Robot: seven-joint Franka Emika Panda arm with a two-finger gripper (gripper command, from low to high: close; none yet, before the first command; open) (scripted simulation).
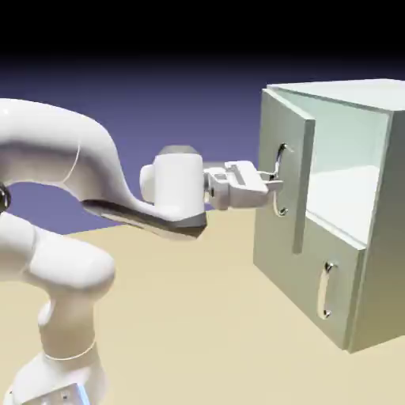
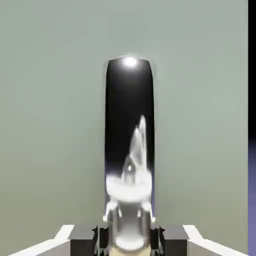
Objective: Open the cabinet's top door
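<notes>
- Sandy tan table (image 1: 182,316) lies under me, with a blue-violet wall behind and black above it.
- Nearest is my white arm (image 1: 71,166), which comes up from the low left of the exterior view and reaches level toward the right.
- At its end is my gripper (image 1: 273,184). Its two grey fingertips (image 2: 87,235) are squeezed together on the handle (image 2: 129,135), a long shiny bar that stands straight up and down. In the hand view the bar sits right between them.
- That handle belongs to the top door (image 1: 283,174), the tall pale grey-green panel just past my gripper. The door is already swung out a bit, and I can see a gap and the whitish inside behind its edge.
- I think the hinge is on the far left edge of the door, but I cannot see it well.
- So the door lies straight ahead of my gripper, and I think my next pull must go back toward my own arm, curving with the door.
- Below sits the small door (image 1: 332,289), shut, with its short handle.
- Farthest is the cabinet (image 1: 380,237) box itself.
</notes>
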